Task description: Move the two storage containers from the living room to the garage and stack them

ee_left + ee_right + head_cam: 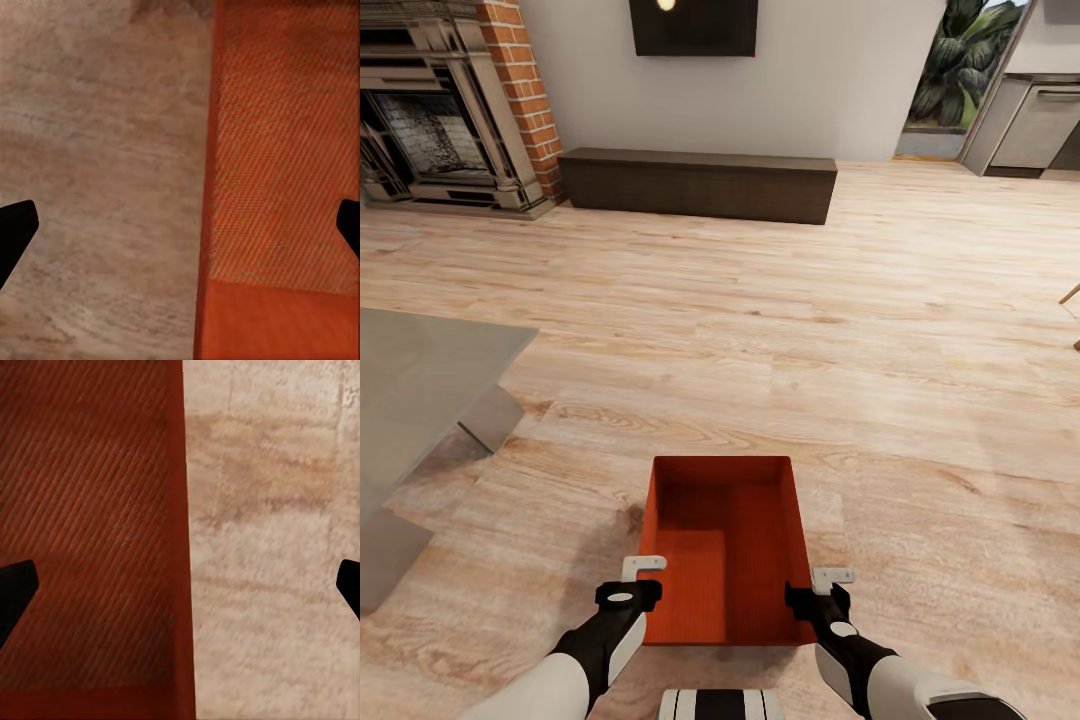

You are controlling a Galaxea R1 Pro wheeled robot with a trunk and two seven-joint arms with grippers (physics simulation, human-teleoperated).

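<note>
Both grippers, left (pixel 643 580) and right (pixel 815 588), are spread wide over the side walls of the storage container (pixel 725 560), not clenched. I think an uneven squeeze could tip it.

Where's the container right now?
In the head view the storage container sits on the wood floor low at centre, between the left claw and right claw, both open astride its side walls.

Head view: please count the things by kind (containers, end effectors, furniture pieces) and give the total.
Red-orange storage container: 1
End effectors: 2, left end effector, right end effector
Furniture: 2, dark low cabinet, grey table
Total: 5
</note>
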